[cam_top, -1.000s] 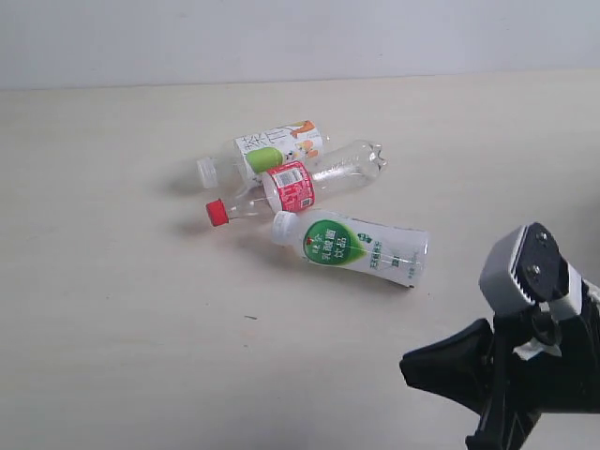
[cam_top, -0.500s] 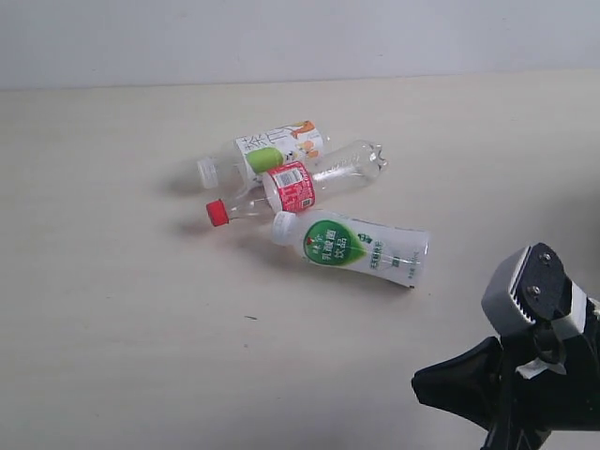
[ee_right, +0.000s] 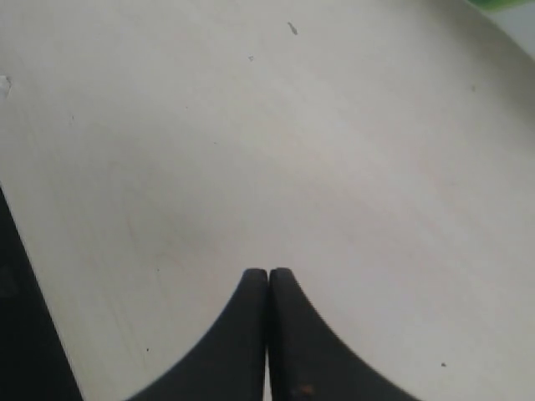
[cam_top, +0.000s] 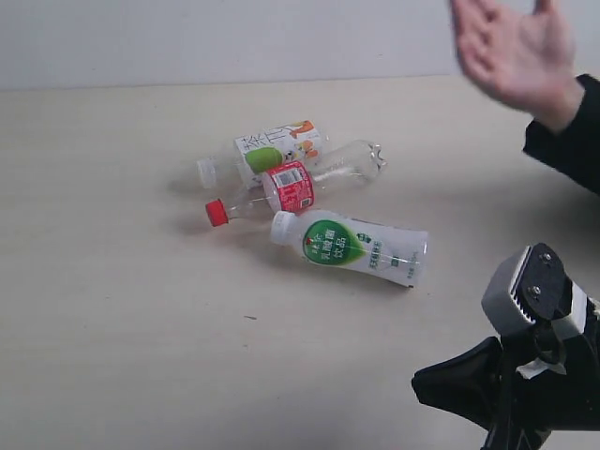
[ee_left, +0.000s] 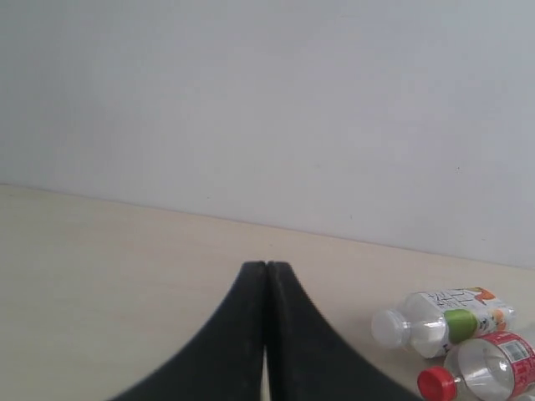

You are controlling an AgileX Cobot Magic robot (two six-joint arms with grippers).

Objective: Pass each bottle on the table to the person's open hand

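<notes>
Three bottles lie on their sides in a cluster at the middle of the table [cam_top: 122,309]. The clear fruit-print bottle [cam_top: 272,150] is farthest back, the clear red-label, red-cap bottle [cam_top: 300,186] lies against it, and the green-and-white, white-cap bottle [cam_top: 352,247] is nearest. The person's open hand [cam_top: 511,52] hovers at the upper right, with a black sleeve behind it. My right gripper [cam_top: 417,382] sits low at the bottom right, shut and empty over bare table [ee_right: 267,271]. My left gripper [ee_left: 267,266] is shut and empty; the fruit-print bottle [ee_left: 443,316] and the red-label bottle [ee_left: 489,376] lie off to one side of it.
A pale wall [cam_top: 234,37] rises behind the table. The right wrist camera housing [cam_top: 525,286] stands above the right gripper. A dark drop past the table's edge [ee_right: 21,334] shows in the right wrist view.
The person's hand has come into view at the upper right. My right gripper dropped slightly towards the bottom right corner, then held still. The bottles have not moved.
</notes>
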